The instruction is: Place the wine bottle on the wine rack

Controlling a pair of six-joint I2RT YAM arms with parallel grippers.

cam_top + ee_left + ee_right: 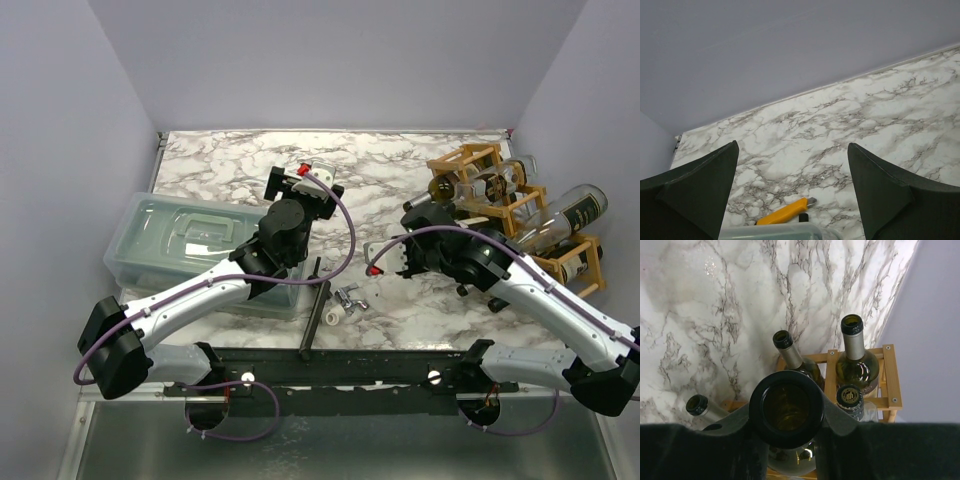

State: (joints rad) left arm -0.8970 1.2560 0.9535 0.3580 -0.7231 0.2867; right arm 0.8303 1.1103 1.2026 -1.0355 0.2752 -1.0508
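The wine rack (pixel 520 215) is a light-brown wooden frame at the right of the marble table and holds several bottles. In the right wrist view its bars (pixel 888 375) show behind four other bottle necks. My right gripper (pixel 786 412) is shut on the neck of an open dark wine bottle (pixel 786 407). The bottle's body points into the rack's near cells. In the top view the right gripper (pixel 428 238) sits at the rack's left side and the arm hides the held bottle. My left gripper (pixel 305 180) is open and empty, well away from the rack.
A clear plastic lidded bin (pixel 185 245) stands at the left, and its rim (pixel 775 232) shows in the left wrist view. A yellow box cutter (pixel 785 212) lies beyond it. Small metal parts (pixel 345 300) and a black rod (pixel 315 305) lie near the front centre.
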